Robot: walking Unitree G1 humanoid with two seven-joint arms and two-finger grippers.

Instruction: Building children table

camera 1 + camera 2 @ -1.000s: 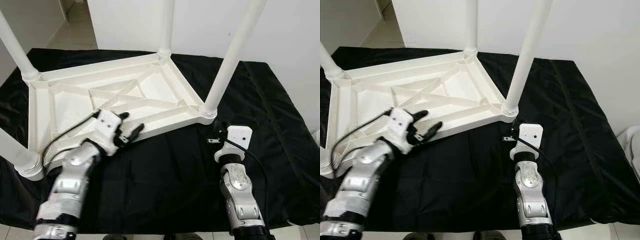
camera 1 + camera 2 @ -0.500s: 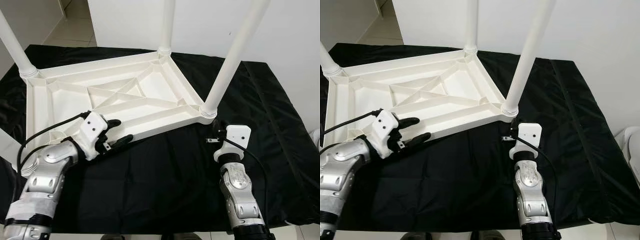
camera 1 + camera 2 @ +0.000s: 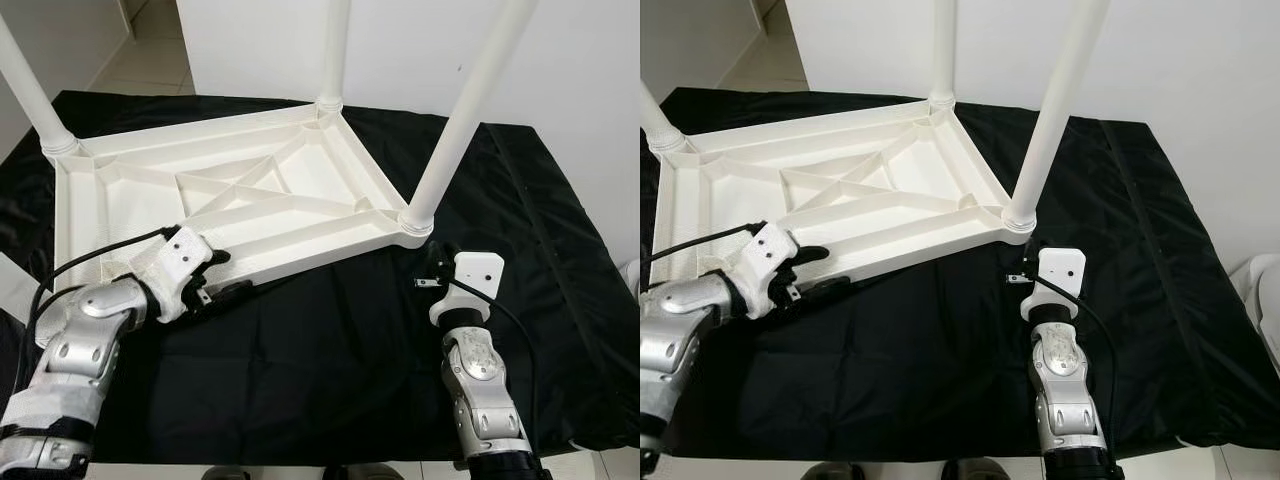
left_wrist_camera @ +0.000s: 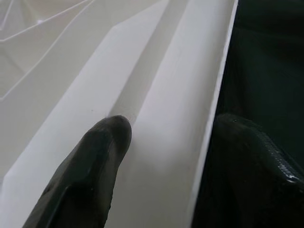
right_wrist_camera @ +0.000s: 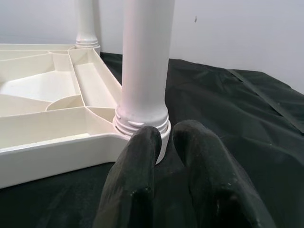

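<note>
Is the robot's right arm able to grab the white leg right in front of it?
Probably yes. The right gripper sits right at the base of the near leg, with only bare black cloth around. Its fingers look nearly closed, so they'd need to open first.

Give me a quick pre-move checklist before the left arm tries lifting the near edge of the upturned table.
1. Left gripper astride the table top's near rim: ok, one of its fingers inside, the other outside.
2. Fingers closed on the rim: cannot tell, they look open around it.
3. Right gripper clear of the load: ok, shut and empty, just short of the near right leg.
4. Legs seated in their sockets: three look ok; the near left corner is hidden by the left arm.
5. Black cloth free of the fingers: cannot tell, the outer one lies against it.
</note>
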